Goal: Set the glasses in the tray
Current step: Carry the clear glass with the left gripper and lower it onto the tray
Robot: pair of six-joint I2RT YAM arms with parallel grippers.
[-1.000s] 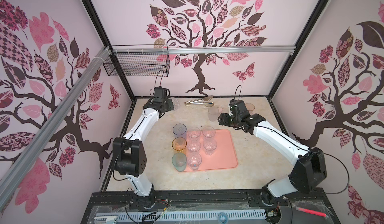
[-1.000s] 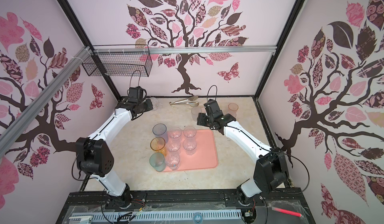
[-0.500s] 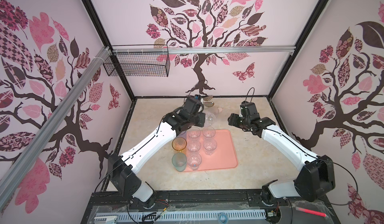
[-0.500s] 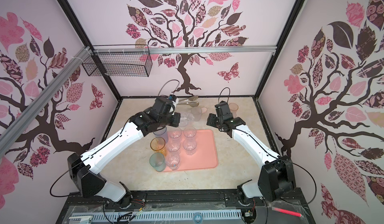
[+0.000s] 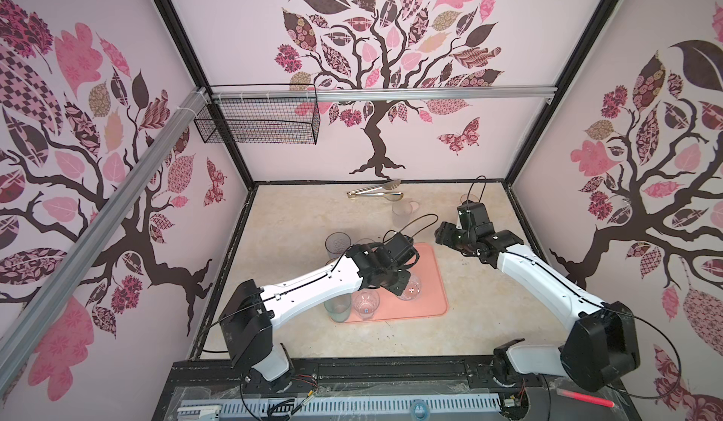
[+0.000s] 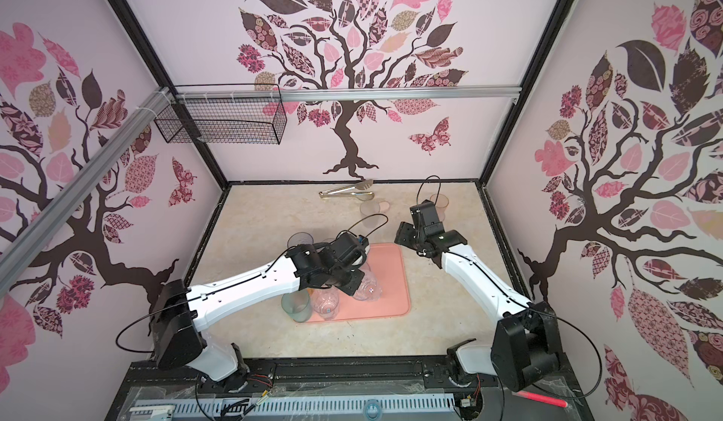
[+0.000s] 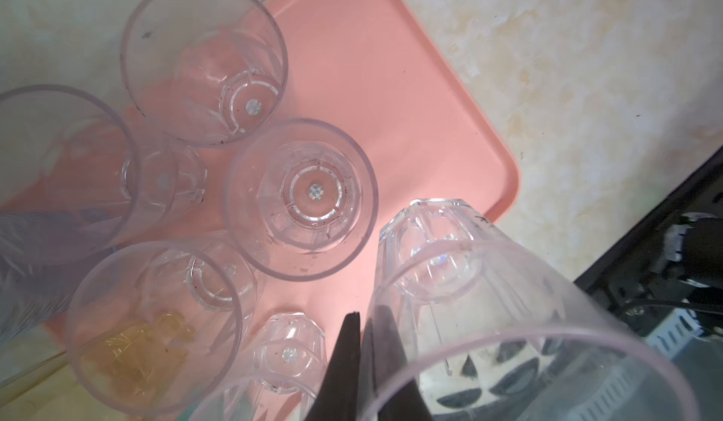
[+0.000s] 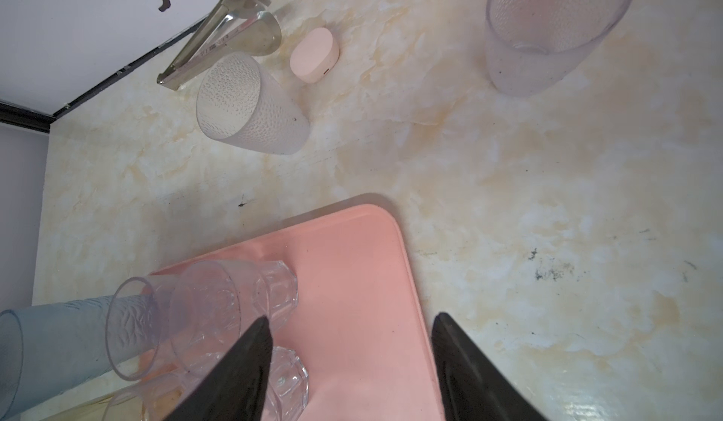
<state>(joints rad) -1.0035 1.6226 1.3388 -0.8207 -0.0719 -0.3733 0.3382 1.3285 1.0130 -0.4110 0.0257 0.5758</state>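
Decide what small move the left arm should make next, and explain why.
Probably lower the left gripper to set the clear glass on a bare part of the tray, then open. It pinches the glass's rim, and the base is over free pink surface.

My L arm reaches fwd over the middle, wrist bent down, L gripper pinched tight on a clear glass rim. My R arm stretches fwd, R gripper angled down w/ jaws spread wide.

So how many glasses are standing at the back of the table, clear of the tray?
2: a frosted tumbler beside the small pink case near the tongs, and a pinkish tumbler toward the back right corner. The right arm could hide more.
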